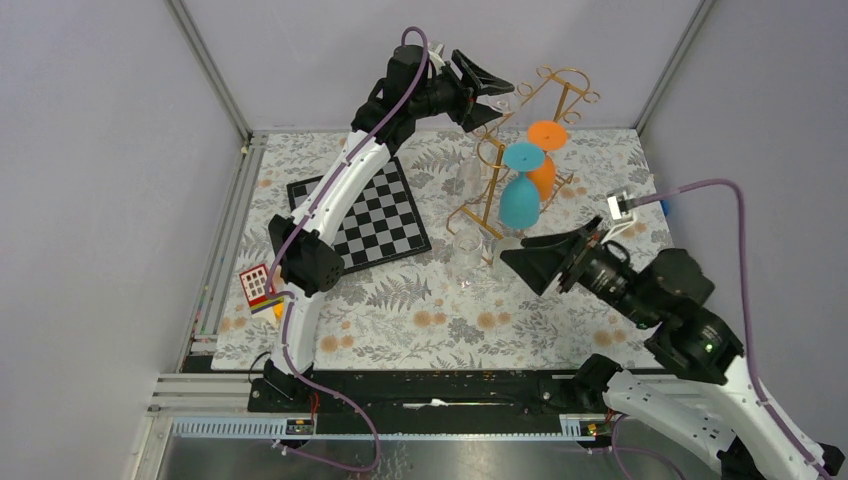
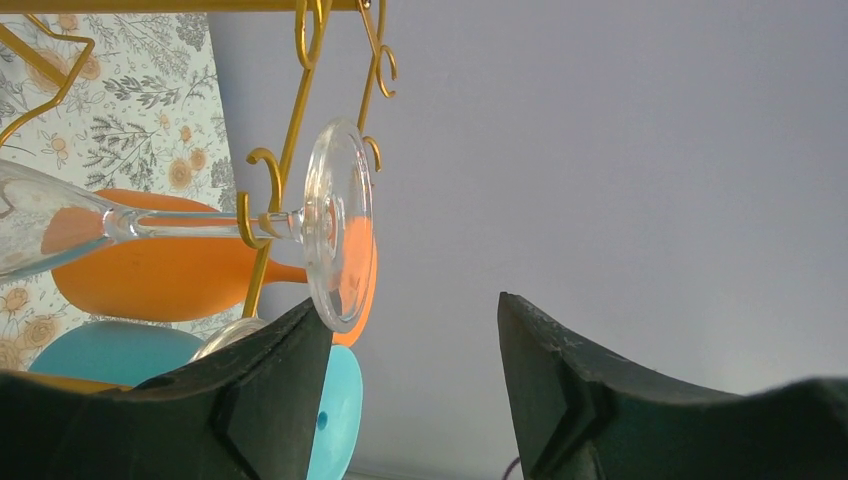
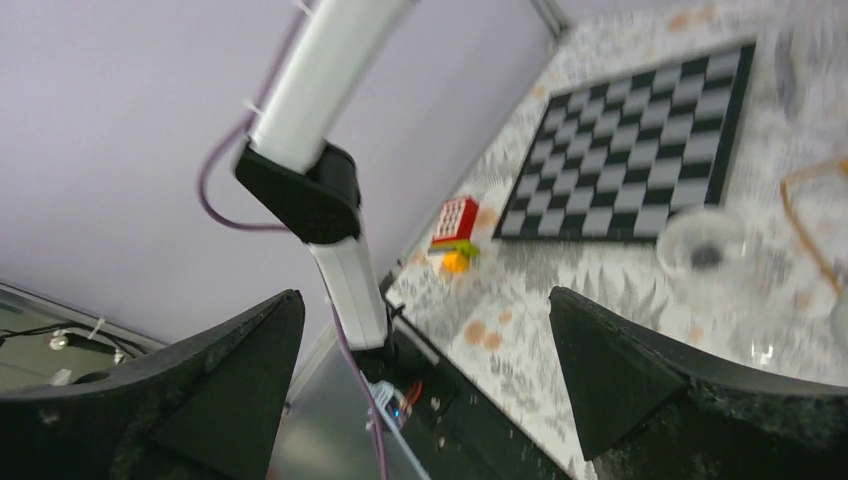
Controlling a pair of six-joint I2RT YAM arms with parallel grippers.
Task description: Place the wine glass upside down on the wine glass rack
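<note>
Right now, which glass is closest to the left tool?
The clear glass, hung by its stem on the rack, its foot right beside the left tool. The orange glass and teal glass hang behind it.

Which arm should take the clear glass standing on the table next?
Right. The right fingers are open and point at the table glass, close beside it. The left fingers are up at the rack, open by the foot of a hung glass, farther off.
</note>
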